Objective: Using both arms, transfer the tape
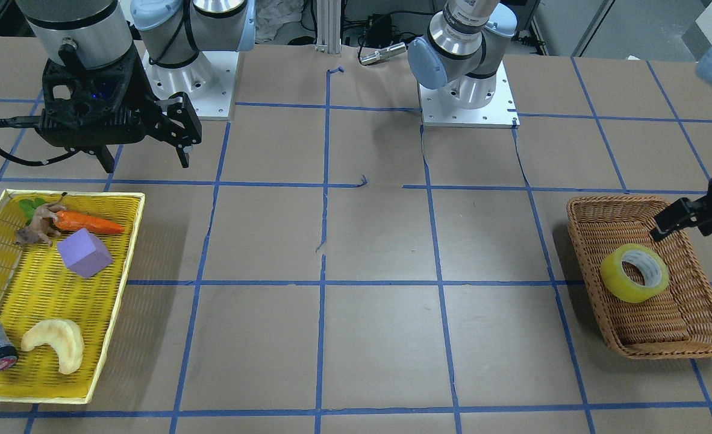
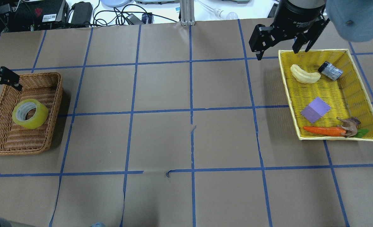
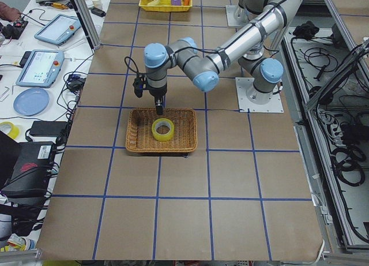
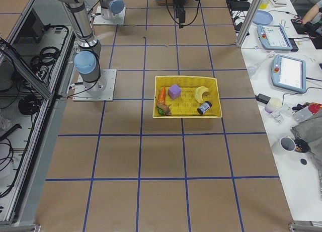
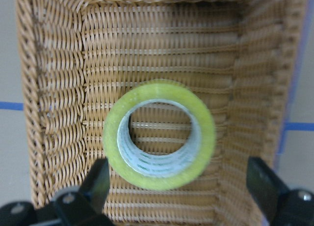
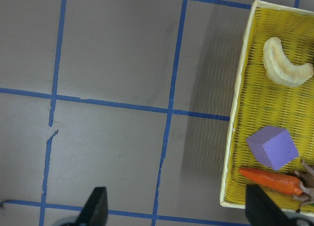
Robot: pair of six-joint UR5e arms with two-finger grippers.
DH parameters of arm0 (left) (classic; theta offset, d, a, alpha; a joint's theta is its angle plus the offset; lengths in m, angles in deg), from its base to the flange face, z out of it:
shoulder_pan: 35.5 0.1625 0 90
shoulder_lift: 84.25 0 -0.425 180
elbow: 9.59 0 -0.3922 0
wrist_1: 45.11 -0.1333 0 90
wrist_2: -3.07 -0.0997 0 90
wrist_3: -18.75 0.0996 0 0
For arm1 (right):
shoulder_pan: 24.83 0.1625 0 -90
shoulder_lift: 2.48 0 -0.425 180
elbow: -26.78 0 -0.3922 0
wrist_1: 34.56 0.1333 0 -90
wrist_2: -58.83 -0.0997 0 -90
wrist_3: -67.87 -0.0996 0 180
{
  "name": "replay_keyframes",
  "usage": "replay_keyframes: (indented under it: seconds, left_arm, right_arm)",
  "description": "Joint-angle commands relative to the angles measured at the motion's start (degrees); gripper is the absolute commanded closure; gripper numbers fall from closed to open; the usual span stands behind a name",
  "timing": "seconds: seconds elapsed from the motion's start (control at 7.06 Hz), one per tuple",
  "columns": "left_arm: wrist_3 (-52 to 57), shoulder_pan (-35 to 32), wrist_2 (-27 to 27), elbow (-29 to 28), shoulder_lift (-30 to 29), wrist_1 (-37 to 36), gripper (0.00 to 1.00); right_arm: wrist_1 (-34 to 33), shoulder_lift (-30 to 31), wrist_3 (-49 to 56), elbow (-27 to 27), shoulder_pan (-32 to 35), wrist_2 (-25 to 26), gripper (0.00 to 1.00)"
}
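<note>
The yellow tape (image 1: 635, 273) lies flat in a brown wicker basket (image 1: 609, 202) at the table's end on my left side. It also shows in the overhead view (image 2: 30, 113) and the left wrist view (image 5: 159, 134). My left gripper (image 5: 181, 187) is open and empty. It hangs above the basket's edge (image 2: 57, 94), with one finger on each side of the tape in the wrist view and not touching it. My right gripper (image 1: 145, 157) is open and empty. It hangs high beside the yellow tray (image 1: 124, 253), over bare table (image 6: 122, 64).
The yellow tray (image 2: 287, 94) holds a carrot (image 2: 323, 130), a purple block (image 2: 315, 109), a pale crescent piece (image 2: 304, 75), a small dark cylinder (image 2: 330, 70) and a toy animal (image 2: 350, 125). Blue tape lines grid the brown table. Cables and devices lie beyond the far edge.
</note>
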Motion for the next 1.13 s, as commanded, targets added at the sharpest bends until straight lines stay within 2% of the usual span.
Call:
replay_keyframes:
  seconds: [0.0, 0.28, 0.71, 0.99]
  left_arm:
    - [-8.9, -13.0, 0.3, -6.0, 3.3, 9.5, 0.0]
    - [-12.7, -25.8, -0.2, -6.5, 4.4, 9.5, 0.0]
    - [-13.0, -31.8, -0.2, -6.1, 6.3, 10.2, 0.0]
    - [-13.0, -33.5, 0.1, -5.8, 6.2, 10.1, 0.0]
  right_arm:
    - [-0.1, 0.0, 0.0, 0.1, 0.0, 0.0, 0.0]
    - [-0.1, 0.0, 0.0, 0.0, -0.2, 0.0, 0.0]
    - [-0.2, 0.0, 0.0, 0.1, -0.3, 0.0, 0.0]
    - [-0.2, 0.0, -0.3, 0.2, -0.3, -0.3, 0.0]
